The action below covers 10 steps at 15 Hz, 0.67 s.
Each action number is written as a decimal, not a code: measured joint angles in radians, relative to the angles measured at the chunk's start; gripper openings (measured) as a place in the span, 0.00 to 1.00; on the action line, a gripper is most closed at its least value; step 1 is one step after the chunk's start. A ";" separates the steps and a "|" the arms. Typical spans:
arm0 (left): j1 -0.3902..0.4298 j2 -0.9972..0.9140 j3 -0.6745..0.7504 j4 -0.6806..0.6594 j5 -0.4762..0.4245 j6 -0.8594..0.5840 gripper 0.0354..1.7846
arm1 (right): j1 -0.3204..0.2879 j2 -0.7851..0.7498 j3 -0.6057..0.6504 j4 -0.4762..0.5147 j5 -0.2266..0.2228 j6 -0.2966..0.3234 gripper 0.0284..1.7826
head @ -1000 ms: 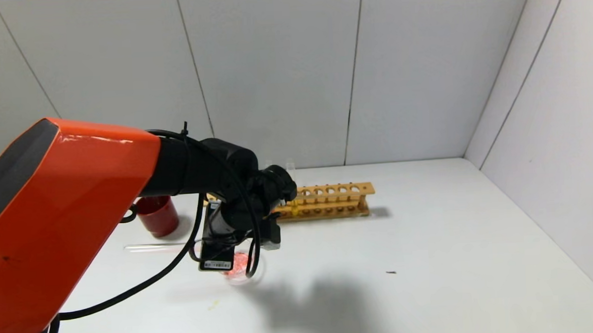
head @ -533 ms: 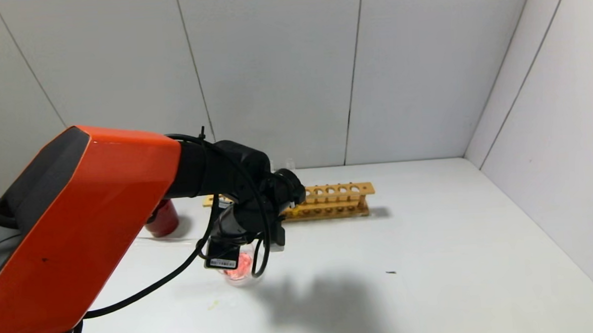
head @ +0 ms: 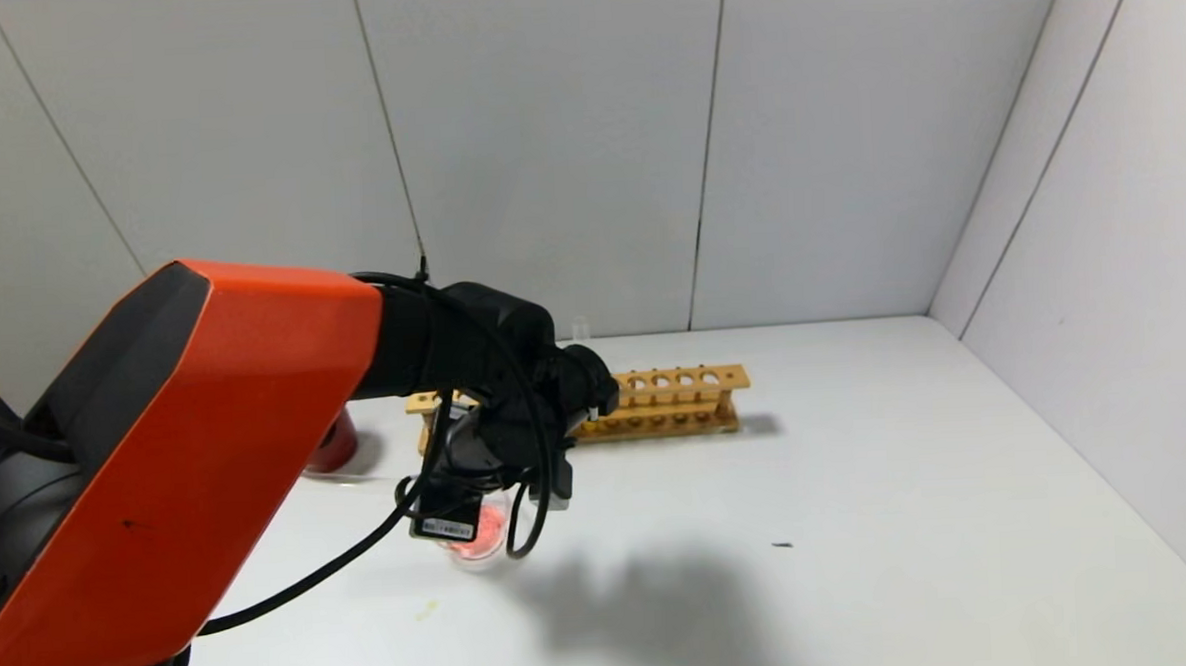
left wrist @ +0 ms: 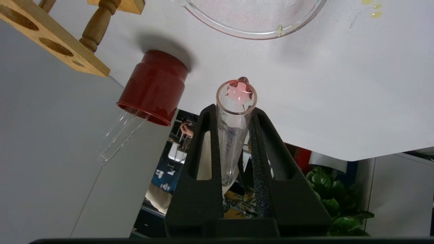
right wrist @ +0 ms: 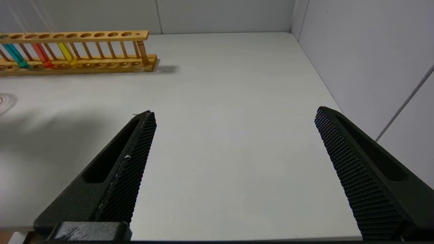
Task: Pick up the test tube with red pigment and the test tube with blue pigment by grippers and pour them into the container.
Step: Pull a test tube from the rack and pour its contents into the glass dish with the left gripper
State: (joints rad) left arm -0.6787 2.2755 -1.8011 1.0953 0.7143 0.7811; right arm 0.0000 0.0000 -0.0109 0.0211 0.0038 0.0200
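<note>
My left gripper (left wrist: 234,110) is shut on the test tube with red pigment (left wrist: 230,135). The tube is tipped mouth-down towards the table and holds only a pinkish film at its rim. In the head view the left wrist (head: 502,427) hangs just over the container (head: 482,550), a clear glass dish holding red liquid. The dish's rim also shows in the left wrist view (left wrist: 257,33), just beyond the tube's mouth. The test tube with blue pigment (right wrist: 15,56) stands in the wooden rack (right wrist: 84,51). My right gripper (right wrist: 234,112) is open and empty over bare table, to the right of the rack.
A dark red cup (left wrist: 154,88) stands left of the dish, with clear tubes standing in it. An orange-red tube (right wrist: 42,56) and a yellow tube (right wrist: 67,54) stand in the rack by the blue one. The rack (head: 676,399) sits behind the dish. Walls close the back and right.
My left arm has swung a little to the right, its gripper nearly where it was, still over the dish. The dish and rack have not moved.
</note>
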 joint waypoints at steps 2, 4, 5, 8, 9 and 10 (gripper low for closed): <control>-0.002 0.005 -0.008 0.010 -0.001 0.001 0.16 | 0.000 0.000 0.000 0.000 0.000 0.000 0.96; -0.002 0.011 -0.016 0.026 -0.001 0.002 0.16 | 0.000 0.000 0.000 0.000 0.000 0.000 0.96; -0.002 0.013 -0.025 0.038 0.000 0.003 0.16 | 0.000 0.000 0.000 0.000 0.000 0.000 0.96; -0.002 0.027 -0.067 0.061 0.025 0.002 0.16 | 0.000 0.000 0.000 0.000 0.000 0.000 0.96; -0.003 0.032 -0.076 0.066 0.030 0.002 0.16 | 0.000 0.000 0.000 0.000 0.000 0.000 0.96; -0.006 0.037 -0.083 0.070 0.039 0.001 0.16 | 0.000 0.000 0.000 0.000 0.000 0.000 0.96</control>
State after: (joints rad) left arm -0.6849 2.3126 -1.8845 1.1651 0.7532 0.7826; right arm 0.0000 0.0000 -0.0109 0.0215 0.0038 0.0200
